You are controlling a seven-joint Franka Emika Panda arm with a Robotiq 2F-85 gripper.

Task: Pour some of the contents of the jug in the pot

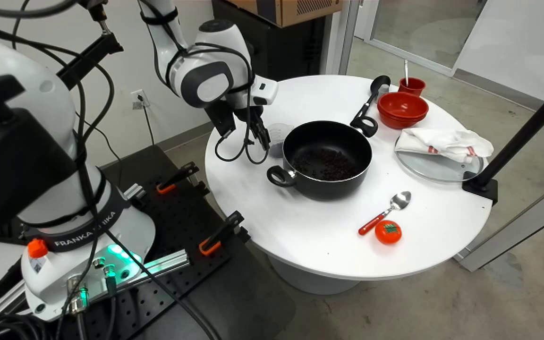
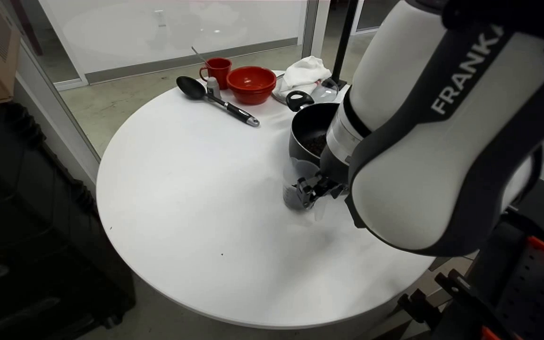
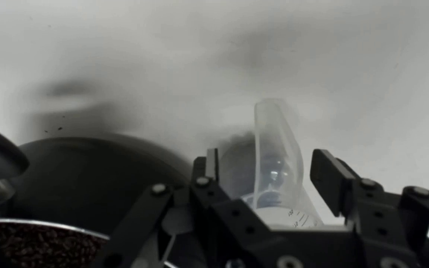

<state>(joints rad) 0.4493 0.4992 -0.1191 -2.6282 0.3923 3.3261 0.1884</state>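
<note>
The jug is a clear plastic measuring jug (image 1: 279, 133) standing upright on the white table beside the black pot (image 1: 331, 189). It also shows in the other exterior angle (image 2: 295, 184), with something grey low in it. The pot (image 2: 297, 148) holds dark red beans (image 1: 326, 163). My gripper (image 3: 264, 160) is open at the jug's handle side. In the wrist view the jug's handle (image 3: 278, 149) stands between the two fingers, with a gap to each. The gripper shows in both exterior views (image 1: 248, 132) (image 2: 313, 189). The pot's wall (image 3: 88, 163) is close beside one finger.
A pot handle (image 1: 281, 177) sticks out near the gripper. Beyond the pot are a black ladle (image 1: 371, 99), red bowls (image 1: 402, 108), a red mug (image 1: 412, 87) and a glass lid (image 1: 437, 172) under a white towel (image 1: 446, 144). A spoon (image 1: 385, 212) and a tomato (image 1: 388, 232) lie nearer.
</note>
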